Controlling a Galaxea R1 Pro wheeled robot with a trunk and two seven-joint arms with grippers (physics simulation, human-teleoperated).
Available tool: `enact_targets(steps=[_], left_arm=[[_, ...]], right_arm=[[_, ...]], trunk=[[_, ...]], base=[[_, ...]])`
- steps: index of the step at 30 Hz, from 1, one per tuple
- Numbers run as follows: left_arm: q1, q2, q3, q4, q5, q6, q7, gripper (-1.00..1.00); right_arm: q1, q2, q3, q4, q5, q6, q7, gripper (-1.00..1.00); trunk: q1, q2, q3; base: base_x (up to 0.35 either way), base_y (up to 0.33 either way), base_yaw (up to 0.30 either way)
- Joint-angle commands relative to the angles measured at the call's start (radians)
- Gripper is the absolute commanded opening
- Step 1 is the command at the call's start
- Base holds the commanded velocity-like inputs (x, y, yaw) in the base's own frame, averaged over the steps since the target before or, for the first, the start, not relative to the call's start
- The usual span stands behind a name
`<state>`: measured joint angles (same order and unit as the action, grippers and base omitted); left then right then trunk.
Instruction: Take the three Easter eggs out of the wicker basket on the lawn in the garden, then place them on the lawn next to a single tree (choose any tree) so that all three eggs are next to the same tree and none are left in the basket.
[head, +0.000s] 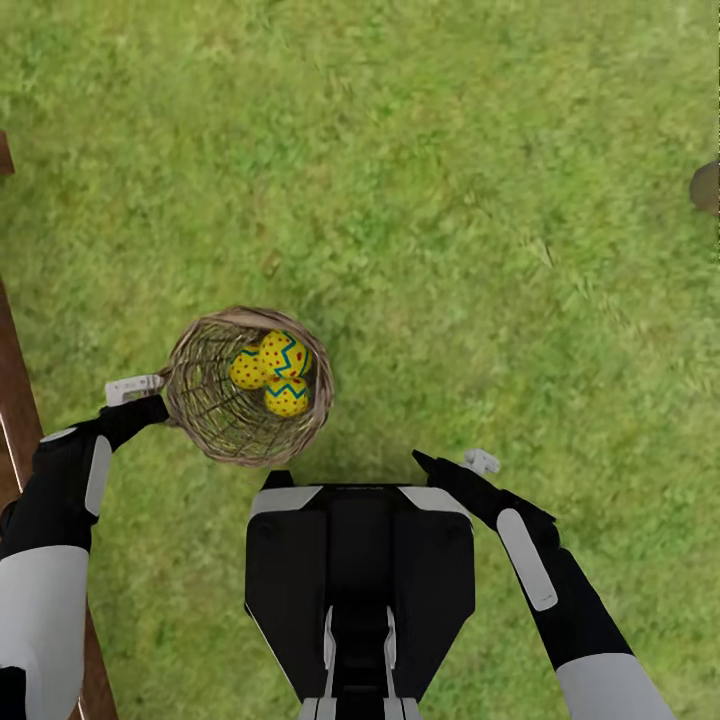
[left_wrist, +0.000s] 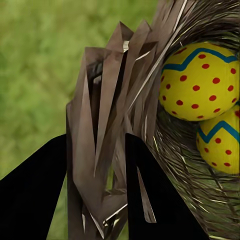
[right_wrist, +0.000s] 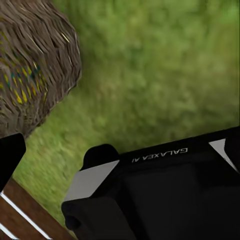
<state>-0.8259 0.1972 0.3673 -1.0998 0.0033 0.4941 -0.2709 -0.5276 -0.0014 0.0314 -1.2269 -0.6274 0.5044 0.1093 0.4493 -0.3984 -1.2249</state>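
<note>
Three yellow Easter eggs with red dots and blue zigzag bands, one at the top (head: 284, 354), one to its left (head: 247, 368) and one below (head: 287, 397), lie together in the brown wicker basket (head: 205, 400). The basket is tilted over the lawn (head: 450, 200). My left gripper (head: 163, 402) is shut on the basket's rim, and its black fingers (left_wrist: 150, 190) straddle the braided rim (left_wrist: 107, 100), with two eggs (left_wrist: 200, 82) close beyond. My right gripper (head: 432, 464) hangs open by my trunk, right of the basket (right_wrist: 35, 65).
A brown wooden slat edge (head: 15, 400) runs along the left. A grey-brown rounded shape (head: 706, 186) shows at the right edge of the grass. My black trunk (head: 360, 560) sits just below the basket. Green lawn stretches ahead and to the right.
</note>
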Motion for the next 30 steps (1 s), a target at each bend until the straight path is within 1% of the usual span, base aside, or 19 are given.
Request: enact_targets(steps=[1, 6, 12, 24, 27, 30], left_arm=[[0.0, -0.002, 0.001, -0.005, 0.006, 0.007, -0.007, -1.0], [0.001, 0.0, 0.002, -0.012, 0.006, 0.031, -0.007, -1.0], [0.001, 0.003, 0.002, -0.012, 0.006, 0.032, -0.007, -1.0], [0.001, -0.001, 0.001, -0.015, 0.006, 0.033, -0.007, -1.0], [0.002, -0.002, 0.001, -0.04, 0.006, 0.042, -0.007, -1.0], [0.002, -0.003, 0.0, -0.045, 0.006, 0.045, -0.007, -1.0]], right_arm=[[0.0, 0.0, 0.0, 0.0, -0.001, 0.002, 0.001, 1.0], [0.0, 0.0, 0.001, 0.0, -0.001, 0.0, 0.001, 1.0], [0.0, 0.0, 0.001, 0.0, -0.001, 0.0, 0.001, 1.0], [0.0, 0.0, 0.001, 0.0, 0.0, -0.001, 0.001, 1.0], [0.0, 0.0, 0.001, 0.0, 0.0, -0.001, 0.0, 1.0], [0.0, 0.0, 0.001, 0.001, 0.0, -0.001, 0.0, 1.0]], trunk=[[0.001, -0.002, 0.001], [0.001, -0.002, 0.009], [0.001, -0.002, 0.019], [0.001, -0.002, 0.038], [0.001, -0.002, 0.043], [0.001, -0.002, 0.048]], base=[[0.0, 0.0, 0.0], [0.0, 0.0, 0.0], [0.0, 0.0, 0.0], [0.0, 0.0, 0.0], [0.0, 0.0, 0.0], [0.0, 0.0, 0.0]])
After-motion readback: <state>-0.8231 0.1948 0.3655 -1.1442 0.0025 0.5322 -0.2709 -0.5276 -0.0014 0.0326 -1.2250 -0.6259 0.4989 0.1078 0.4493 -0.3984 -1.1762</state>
